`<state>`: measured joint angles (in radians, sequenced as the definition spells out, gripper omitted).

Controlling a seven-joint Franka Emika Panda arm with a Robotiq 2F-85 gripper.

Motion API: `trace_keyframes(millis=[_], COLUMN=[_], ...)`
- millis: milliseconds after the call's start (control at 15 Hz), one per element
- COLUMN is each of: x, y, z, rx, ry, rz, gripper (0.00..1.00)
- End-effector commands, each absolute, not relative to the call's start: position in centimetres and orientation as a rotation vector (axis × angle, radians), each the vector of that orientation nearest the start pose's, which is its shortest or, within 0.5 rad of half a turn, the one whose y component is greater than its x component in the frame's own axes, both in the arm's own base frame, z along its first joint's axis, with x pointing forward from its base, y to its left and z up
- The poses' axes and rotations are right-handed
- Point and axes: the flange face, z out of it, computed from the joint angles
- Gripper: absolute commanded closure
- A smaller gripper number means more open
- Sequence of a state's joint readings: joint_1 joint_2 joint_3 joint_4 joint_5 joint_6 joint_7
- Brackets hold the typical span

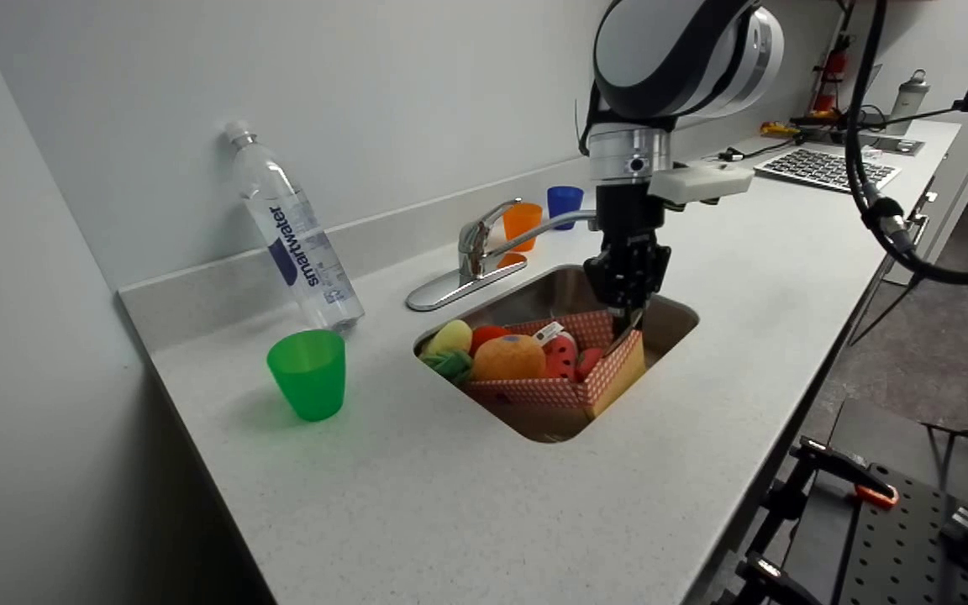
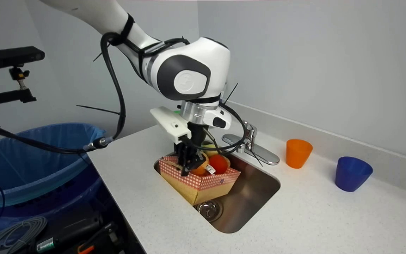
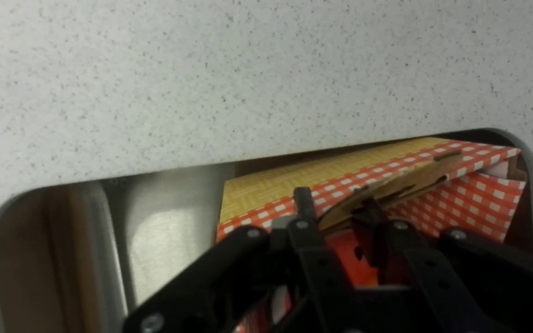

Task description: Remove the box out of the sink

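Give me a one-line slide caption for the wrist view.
Wrist view: mostly closed gripper at the red-checked edge of a box lying in the steel sink.

A cardboard box (image 2: 203, 187) — tan basket-weave print below, red-and-white gingham around the rim — is toward one end of the stainless-steel sink (image 2: 247, 197), open-topped, filled, slightly askew. A bare-brown flap (image 3: 417, 175) bends inward along one side; whether the base touches the sink floor is unclear.
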<state>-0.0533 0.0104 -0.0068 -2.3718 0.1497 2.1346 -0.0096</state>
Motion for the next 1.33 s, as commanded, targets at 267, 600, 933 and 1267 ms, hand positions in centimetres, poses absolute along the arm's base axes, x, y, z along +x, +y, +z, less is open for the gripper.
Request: trace_keyframes(millis=[267,600,933,1267], x=[47.7,47.5,46.4,44.5], y=[-2.0,-2.6,-6.4,-12.5], z=[35.8,39.9,41.1,39.6], rx=[-2.997,-2.972,-3.011,-3.073], ry=[0.001,-0.126,-0.149,-0.003], rz=[0.172,0.053,0.069,0.215], gripper=[0.93,0.93,0.93,0.93])
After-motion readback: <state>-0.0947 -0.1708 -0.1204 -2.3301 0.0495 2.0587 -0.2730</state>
